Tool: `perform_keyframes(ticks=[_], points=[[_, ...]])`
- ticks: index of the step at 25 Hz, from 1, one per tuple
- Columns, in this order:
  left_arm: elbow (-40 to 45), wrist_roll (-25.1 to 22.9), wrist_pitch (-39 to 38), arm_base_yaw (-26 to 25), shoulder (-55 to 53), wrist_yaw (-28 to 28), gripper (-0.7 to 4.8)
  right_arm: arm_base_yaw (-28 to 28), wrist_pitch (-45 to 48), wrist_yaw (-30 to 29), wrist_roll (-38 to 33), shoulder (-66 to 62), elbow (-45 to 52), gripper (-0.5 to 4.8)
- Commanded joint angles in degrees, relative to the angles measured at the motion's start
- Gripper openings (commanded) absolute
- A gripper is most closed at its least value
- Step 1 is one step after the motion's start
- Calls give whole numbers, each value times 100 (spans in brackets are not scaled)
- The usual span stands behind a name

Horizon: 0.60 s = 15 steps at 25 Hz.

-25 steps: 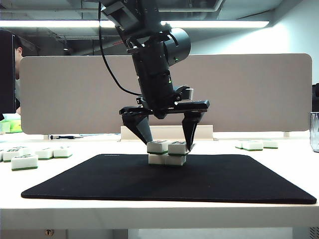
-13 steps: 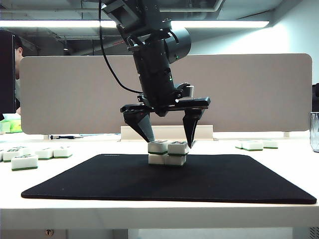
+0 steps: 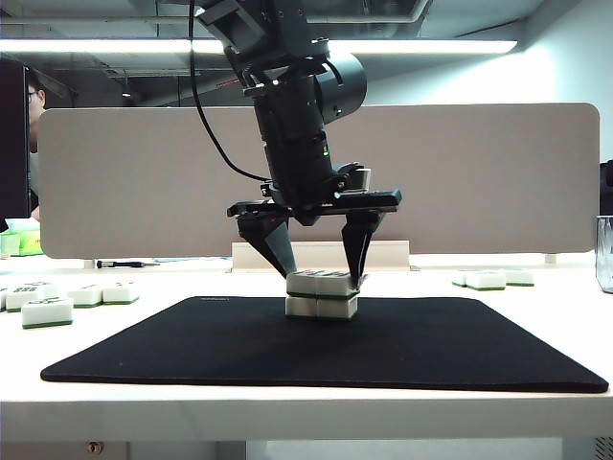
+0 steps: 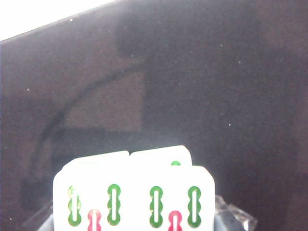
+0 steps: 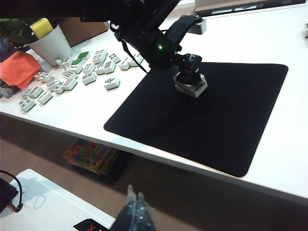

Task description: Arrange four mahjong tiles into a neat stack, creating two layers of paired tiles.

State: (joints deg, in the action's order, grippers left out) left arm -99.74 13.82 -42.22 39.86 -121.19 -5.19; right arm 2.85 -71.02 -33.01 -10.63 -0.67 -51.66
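The four mahjong tiles form the stack point(image 3: 322, 295) in the middle of a black mat point(image 3: 192, 345), two white green-based tiles below and two on top. My left gripper point(image 3: 321, 278) points down over it, its fingertips point(image 3: 355, 278) pressed against the outer ends of the top pair point(image 3: 323, 282). In the left wrist view the top pair point(image 4: 134, 197) shows green and red bar marks, with a grey finger point(image 4: 232, 219) at its side. From the right wrist view the stack point(image 5: 191, 86) sits under the left arm. My right gripper point(image 5: 135, 204) is shut on nothing, hanging beyond the table's front edge.
Loose tiles lie left of the mat point(image 3: 48, 309) and at the back right point(image 3: 488, 279). A grey-beige divider panel point(image 3: 479, 172) stands behind the table and a glass point(image 3: 604, 254) at the right edge. A white cup point(image 5: 50, 45) and an orange cloth point(image 5: 18, 67) sit by the loose tiles point(image 5: 72, 74).
The left gripper's fingers have closed inward onto the top pair. The right top tile slid left against its neighbour, closing the gap. The arm stayed in place.
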Motion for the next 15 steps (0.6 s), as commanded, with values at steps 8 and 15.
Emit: perform_keyframes(ticks=[8, 15], points=[[-20, 11, 28, 4, 22, -13, 436, 4, 52, -11, 22, 68, -15, -1], [-501, 9, -649, 4, 24, -11, 436, 4, 52, -11, 22, 68, -15, -1]])
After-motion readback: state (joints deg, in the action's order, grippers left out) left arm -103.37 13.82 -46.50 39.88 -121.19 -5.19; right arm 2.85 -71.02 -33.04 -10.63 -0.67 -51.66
